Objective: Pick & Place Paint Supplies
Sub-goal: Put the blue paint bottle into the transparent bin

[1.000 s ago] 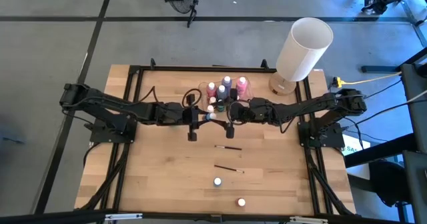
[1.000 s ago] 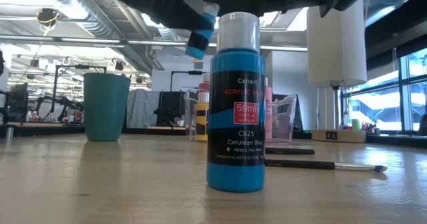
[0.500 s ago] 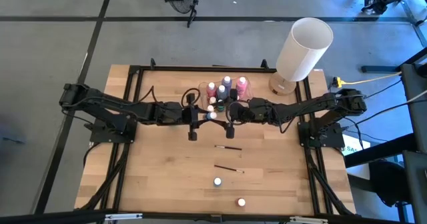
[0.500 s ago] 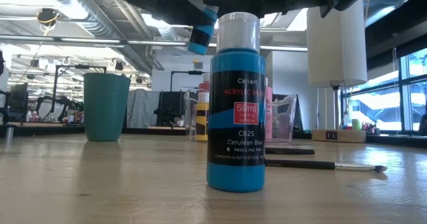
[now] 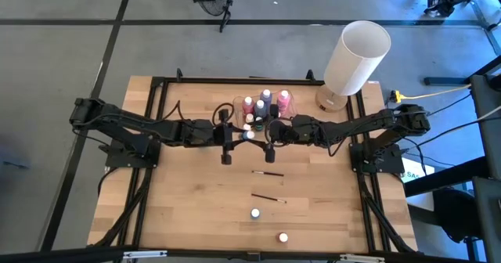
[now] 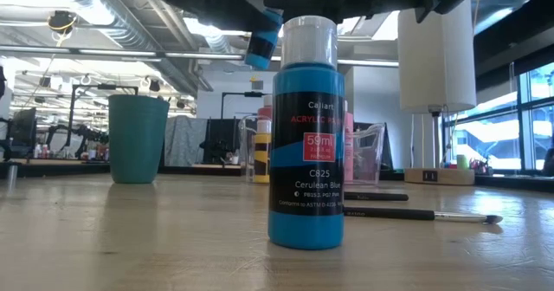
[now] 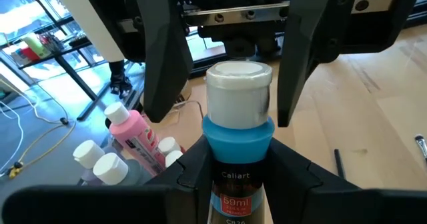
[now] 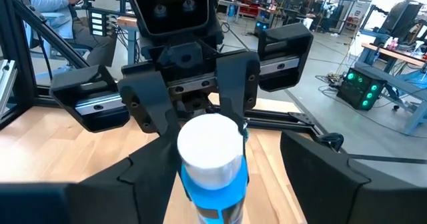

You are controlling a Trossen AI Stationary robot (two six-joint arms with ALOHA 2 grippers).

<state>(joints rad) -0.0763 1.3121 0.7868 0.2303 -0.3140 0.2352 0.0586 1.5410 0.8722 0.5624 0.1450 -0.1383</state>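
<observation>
Left pincer (image 7: 237, 167) pinching 1 blue bottle (image 7: 238, 144), right pincer (image 8: 220, 177) spread around its cap; 2 paintbrushes (image 5: 268, 173) nearby.

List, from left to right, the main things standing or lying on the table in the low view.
Teal cup → yellow-and-black bottle → blue Cerulean Blue paint bottle → clear plastic bin → dark-handled paintbrush → white lamp.

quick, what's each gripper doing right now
Left gripper: shut on the blue paint bottle, holding it off the table.
Right gripper: open, fingers either side of the bottle's white cap.
</observation>
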